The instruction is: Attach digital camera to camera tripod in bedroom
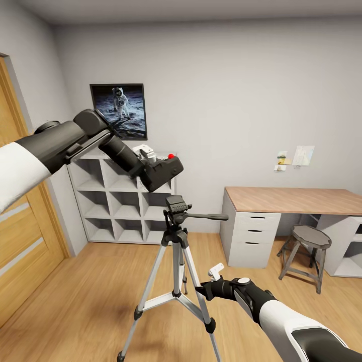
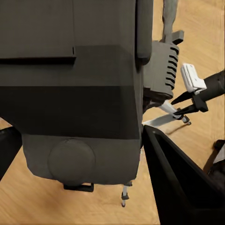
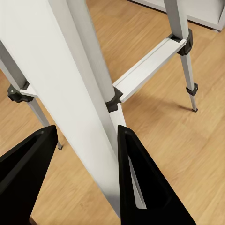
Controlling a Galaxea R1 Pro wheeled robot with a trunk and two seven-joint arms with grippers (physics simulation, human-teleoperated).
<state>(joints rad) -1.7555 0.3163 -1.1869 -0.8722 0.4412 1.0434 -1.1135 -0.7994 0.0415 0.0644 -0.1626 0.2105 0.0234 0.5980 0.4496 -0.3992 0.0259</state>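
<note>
Black boxy digital camera [image 1: 162,171] above silver-legged camera tripod [image 1: 176,251]

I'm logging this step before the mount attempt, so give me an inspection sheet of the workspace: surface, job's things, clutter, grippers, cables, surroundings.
Surface: light wood floor.
Job's things: digital camera held above the camera tripod head, not yet seated; tripod stands upright on the floor.
Clutter: nothing seen.
Grippers: left gripper shut on the camera; right gripper has a tripod leg between its fingers, contact unclear.
Cables: nothing seen.
Surroundings: white cube shelf, astronaut poster, desk, stool, wooden door.
</note>
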